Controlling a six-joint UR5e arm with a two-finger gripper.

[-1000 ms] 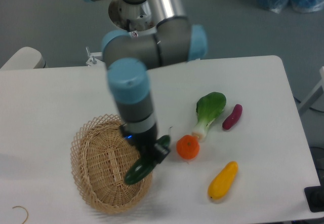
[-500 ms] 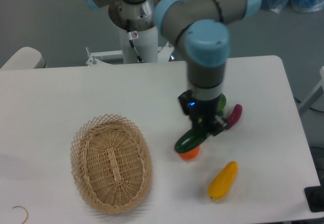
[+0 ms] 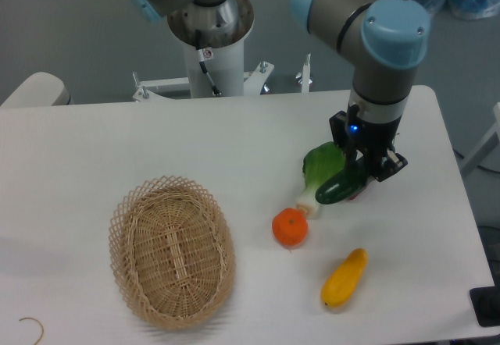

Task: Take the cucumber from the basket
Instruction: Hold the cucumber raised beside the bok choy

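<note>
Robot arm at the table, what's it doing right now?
The arm's gripper is shut on the cucumber, holding it in the air over the bok choy, on the right side of the table. The basket sits empty on the left. An orange and a yellow squash lie between.

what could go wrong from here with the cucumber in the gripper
The gripper holds the cucumber near its middle, with both ends sticking out; it could swing or slip free. It hangs directly over the bok choy, with the eggplant hidden behind it, so lowering here could land on or knock either one. A drop might also roll toward the orange.
</note>
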